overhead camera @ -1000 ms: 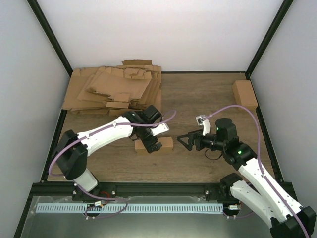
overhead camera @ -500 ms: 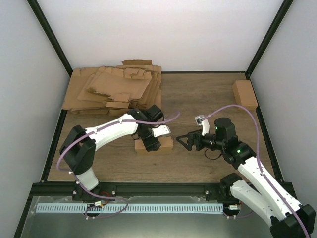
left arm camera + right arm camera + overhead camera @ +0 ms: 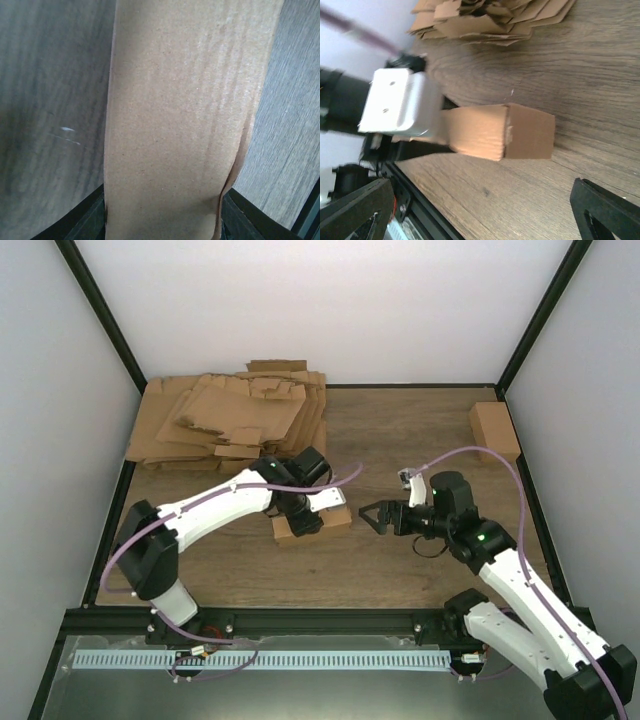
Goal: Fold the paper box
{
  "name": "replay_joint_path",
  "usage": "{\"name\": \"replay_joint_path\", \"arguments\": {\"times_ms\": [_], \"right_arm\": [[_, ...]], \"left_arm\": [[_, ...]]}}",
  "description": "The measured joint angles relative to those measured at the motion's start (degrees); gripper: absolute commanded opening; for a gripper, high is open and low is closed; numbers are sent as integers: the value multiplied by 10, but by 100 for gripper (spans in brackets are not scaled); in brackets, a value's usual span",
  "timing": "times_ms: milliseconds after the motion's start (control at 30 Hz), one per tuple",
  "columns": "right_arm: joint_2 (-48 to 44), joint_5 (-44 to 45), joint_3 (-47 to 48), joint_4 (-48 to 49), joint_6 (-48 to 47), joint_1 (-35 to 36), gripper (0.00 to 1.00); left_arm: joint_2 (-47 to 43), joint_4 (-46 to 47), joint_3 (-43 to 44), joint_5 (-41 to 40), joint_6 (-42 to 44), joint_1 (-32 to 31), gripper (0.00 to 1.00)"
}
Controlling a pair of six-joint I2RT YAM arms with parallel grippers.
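Note:
The paper box [image 3: 336, 518] is a small brown folded carton in the middle of the table. My left gripper [image 3: 300, 522] comes down on about its middle, and the carton sits slightly skewed. In the left wrist view the carton [image 3: 185, 115] fills the space between the two black fingers [image 3: 90, 220], which press against its two long sides. My right gripper [image 3: 368, 514] stands open just right of the carton, a small gap away, pointing at its end. The right wrist view shows the carton's closed end face [image 3: 530, 132] ahead, with nothing between the right fingers [image 3: 355, 210].
A heap of flat brown cardboard sheets [image 3: 230, 420] lies at the back left. A second small brown carton [image 3: 494, 430] rests by the right rail at the back. Black frame rails border the table on all sides.
The left jaws have closed in onto the carton's sides. The carton has turned a little, its right end swinging toward the back. The right gripper has shifted slightly farther back, still open.

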Motion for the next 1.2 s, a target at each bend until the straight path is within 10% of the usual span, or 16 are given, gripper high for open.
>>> {"name": "replay_joint_path", "arguments": {"times_ms": [533, 1200], "right_arm": [[76, 35, 242, -128, 360, 0, 97], [52, -99, 111, -22, 682, -9, 96]], "left_arm": [[-218, 209, -136, -87, 38, -37, 41], [-276, 375, -225, -106, 125, -66, 42]]}}
